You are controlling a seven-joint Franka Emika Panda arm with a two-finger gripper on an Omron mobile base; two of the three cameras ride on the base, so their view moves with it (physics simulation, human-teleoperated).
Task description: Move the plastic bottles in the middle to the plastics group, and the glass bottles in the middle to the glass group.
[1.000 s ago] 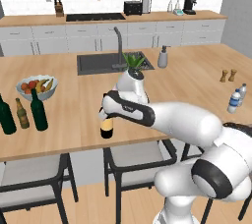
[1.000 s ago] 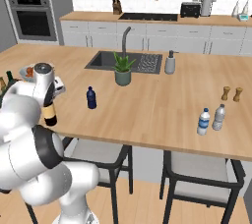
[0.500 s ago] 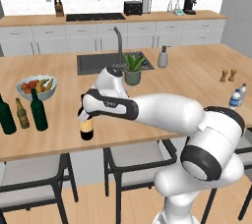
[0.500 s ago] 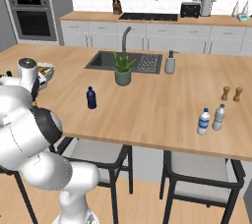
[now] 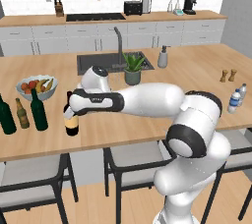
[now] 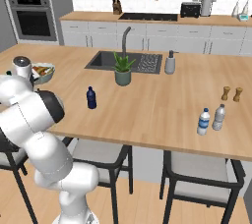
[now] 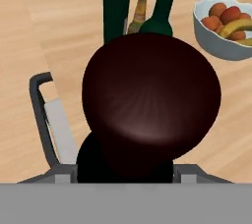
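Gripper [image 5: 70,106] is at the L side of the island counter [image 5: 197,70], fingers clamped on the upper body of the near-black wine bottle [image 5: 72,124] w/ cream label; bottle upright, base looks on or just at the counter near the front edge, can't tell if fully resting. Hand view: reddish-dark bottle top [image 7: 150,100] right between the finger tips, seen from above. Just L of it the glass group: slim dark green wine bottle [image 5: 39,110], small amber bottle [image 5: 21,114], stout dark green bottle [image 5: 6,116], all upright, in a row, close but apart. In the hand view the same three stand beyond the held bottle, amber one [image 7: 140,13] between the two green ones. Fruit bowl [image 5: 36,86] behind that row, w/ bananas and round orange/red fruit. Short dark blue bottle [image 6: 91,98] upright mid-counter, in front of and L of the potted plant [image 6: 122,69], well apart from both groups. Plastics group: two clear water bottles [image 6: 210,119], only one w/ a blue label, at the R end near the front edge, side by side, upright. Two small brown shakers [image 6: 232,93] just behind them. Sink [image 6: 129,61] w/ tap behind the plant, soap dispenser [image 6: 170,63] to its R.
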